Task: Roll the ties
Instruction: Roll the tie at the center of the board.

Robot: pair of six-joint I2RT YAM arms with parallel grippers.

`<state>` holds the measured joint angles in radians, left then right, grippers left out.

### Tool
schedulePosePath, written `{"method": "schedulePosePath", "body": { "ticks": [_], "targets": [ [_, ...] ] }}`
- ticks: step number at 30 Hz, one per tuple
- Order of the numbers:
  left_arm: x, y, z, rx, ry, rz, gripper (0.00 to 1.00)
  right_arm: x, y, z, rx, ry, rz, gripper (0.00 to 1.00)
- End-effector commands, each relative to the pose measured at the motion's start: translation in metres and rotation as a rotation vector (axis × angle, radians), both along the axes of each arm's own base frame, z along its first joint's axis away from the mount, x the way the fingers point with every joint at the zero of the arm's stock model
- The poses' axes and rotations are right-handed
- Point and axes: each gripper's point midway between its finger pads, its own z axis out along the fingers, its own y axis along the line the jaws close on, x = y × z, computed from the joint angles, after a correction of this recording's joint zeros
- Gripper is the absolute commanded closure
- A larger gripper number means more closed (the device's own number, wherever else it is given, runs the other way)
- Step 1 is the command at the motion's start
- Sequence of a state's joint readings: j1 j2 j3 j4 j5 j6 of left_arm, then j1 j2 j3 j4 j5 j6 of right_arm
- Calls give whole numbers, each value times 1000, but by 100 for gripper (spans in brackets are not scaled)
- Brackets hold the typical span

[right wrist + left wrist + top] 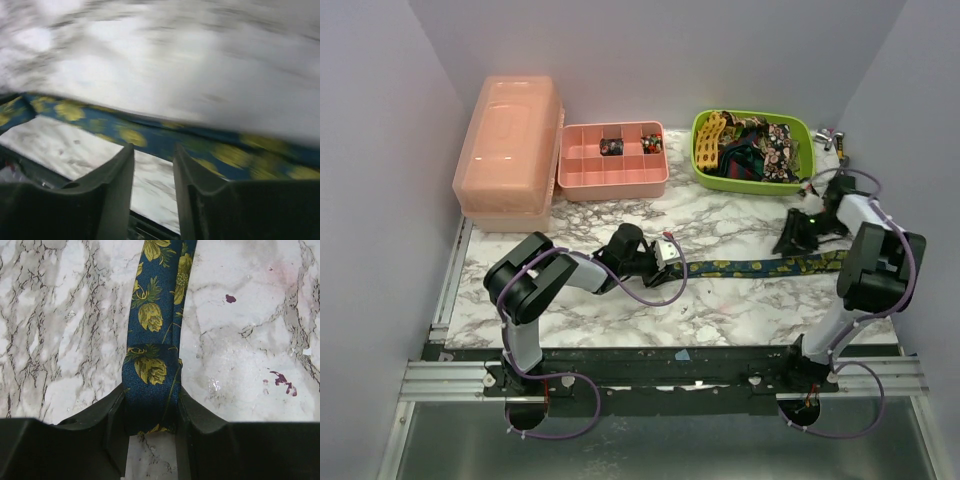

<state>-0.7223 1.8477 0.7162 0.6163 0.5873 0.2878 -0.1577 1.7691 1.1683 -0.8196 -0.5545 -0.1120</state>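
Note:
A dark navy tie with yellow-green spots (770,266) lies stretched across the marble table (720,300). My left gripper (663,254) is shut on its left end. In the left wrist view that end (150,370) is folded over into a small roll pinched between the gripper's (151,397) black fingers. My right gripper (796,236) hovers just behind the tie's right part. In the blurred right wrist view it (153,150) is open and empty, with the tie (150,137) lying beyond the fingertips. Other ties, one yellow lattice (711,140), are piled in the green bin (806,150).
A pink lidded box (510,150) stands at the back left. A pink compartment tray (590,165) with small items sits beside it. Small metal objects (832,135) lie at the back right. Purple cables (655,290) loop off the left arm.

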Motion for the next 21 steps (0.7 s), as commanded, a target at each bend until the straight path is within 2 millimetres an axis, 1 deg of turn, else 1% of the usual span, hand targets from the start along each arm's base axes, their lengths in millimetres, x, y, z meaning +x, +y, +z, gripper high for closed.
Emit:
{"method": "schedulePosePath", "body": {
  "ticks": [1,3,4,6,11,14,16,19,21],
  "targets": [
    [-12,15,-24,100,74,22,81,-40,-123,7,-305,98,-156,64],
    [-12,14,-23,98,75,24,81,-50,-158,5,-385,114,-210,64],
    [-12,14,-23,97,78,28,81,-51,-171,3,-411,110,-239,64],
    [-14,15,-23,97,86,31,81,-45,-180,-6,-430,98,-246,64],
    [-17,15,-23,104,93,34,81,-14,-197,-48,-424,100,-262,64],
    [-16,16,-23,109,94,40,81,10,-196,-64,-391,94,-242,65],
    [-16,16,-24,113,98,44,81,28,-188,-67,-384,60,-200,66],
    [-14,16,-25,117,100,54,81,54,-170,-66,-349,10,-150,65],
    [-12,16,-25,120,106,63,81,67,-162,-66,-333,-10,-132,64]
  ]
}}
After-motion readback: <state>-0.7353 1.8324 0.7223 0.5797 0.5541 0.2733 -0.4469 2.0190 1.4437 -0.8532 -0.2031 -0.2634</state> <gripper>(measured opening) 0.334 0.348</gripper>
